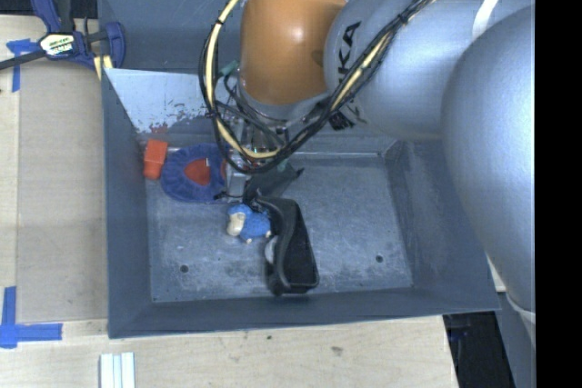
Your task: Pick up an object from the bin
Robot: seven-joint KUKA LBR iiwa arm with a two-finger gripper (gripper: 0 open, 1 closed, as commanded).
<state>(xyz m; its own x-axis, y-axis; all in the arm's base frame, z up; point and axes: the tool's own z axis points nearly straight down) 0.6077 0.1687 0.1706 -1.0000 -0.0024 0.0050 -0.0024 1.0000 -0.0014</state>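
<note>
Camera view: arm (427, 59) from right, wrist (273, 118) down over small blue-white toy (244, 223)

Four things are lying in the bin (127, 223): one orange block (155, 157), one blue cup (186, 182) with red inside, one small blue-and-cream toy (245, 221) and one black pouch (291, 250).

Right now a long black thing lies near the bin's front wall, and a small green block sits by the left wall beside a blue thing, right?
One slip: in the camera view the small block by the left wall is orange, not green. It does sit beside the blue thing, and the long black thing lies near the front wall of the bin.
</note>
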